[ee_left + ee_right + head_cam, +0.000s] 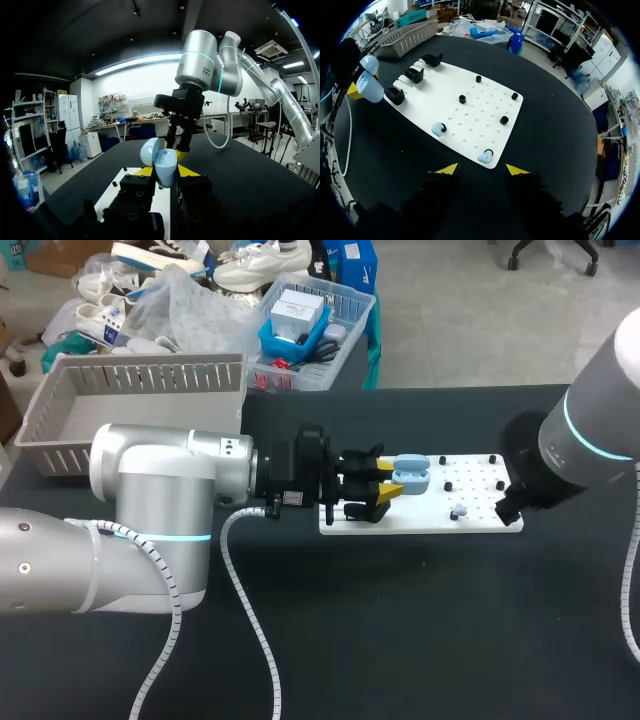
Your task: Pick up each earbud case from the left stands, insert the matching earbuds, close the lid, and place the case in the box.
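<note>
My left gripper (pixel 166 172) clamps the pale blue case (pixel 410 476), lid open, over the white board's (pixel 470 112) stand end. Two blue earbuds (pixel 438 129) lie apart on the board. The grey slatted box (pixel 140 375) stands beyond that end.

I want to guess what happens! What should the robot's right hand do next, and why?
Probably lower the open right hand onto the earbud just ahead of it: the left hand holds the earbud case with its lid open.
</note>
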Robot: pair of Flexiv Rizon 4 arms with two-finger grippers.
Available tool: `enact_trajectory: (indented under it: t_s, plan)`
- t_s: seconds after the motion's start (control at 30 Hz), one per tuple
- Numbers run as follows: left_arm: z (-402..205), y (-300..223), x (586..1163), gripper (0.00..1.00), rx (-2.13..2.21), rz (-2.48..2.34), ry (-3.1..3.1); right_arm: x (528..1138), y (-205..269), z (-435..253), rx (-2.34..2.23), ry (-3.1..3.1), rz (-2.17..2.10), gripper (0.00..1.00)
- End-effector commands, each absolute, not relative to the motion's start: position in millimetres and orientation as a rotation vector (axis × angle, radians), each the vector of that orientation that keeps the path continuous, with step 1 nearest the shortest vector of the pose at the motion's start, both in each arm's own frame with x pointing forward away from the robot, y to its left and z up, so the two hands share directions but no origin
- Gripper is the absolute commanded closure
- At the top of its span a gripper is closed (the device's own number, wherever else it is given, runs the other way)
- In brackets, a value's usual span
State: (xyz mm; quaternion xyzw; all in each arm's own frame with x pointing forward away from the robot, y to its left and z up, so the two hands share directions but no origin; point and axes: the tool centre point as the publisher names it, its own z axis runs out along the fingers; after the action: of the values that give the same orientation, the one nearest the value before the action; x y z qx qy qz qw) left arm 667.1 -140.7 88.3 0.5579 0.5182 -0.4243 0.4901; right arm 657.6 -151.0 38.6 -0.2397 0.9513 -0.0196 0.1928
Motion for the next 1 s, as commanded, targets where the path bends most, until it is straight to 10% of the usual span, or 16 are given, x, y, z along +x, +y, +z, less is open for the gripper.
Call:
enact_trajectory:
  t_s: [0.03, 1.0]
  plan:
    - [88, -141, 668, 1.00, 1.356, -1.031, 1.258, 662, -147, 32, -0.604, 2.623, -0.307, 0.51]
    - [88, -141, 668, 1.00, 1.356, -1.031, 1.258, 675, -153, 19, -0.610, 2.653, -0.325, 0.63]
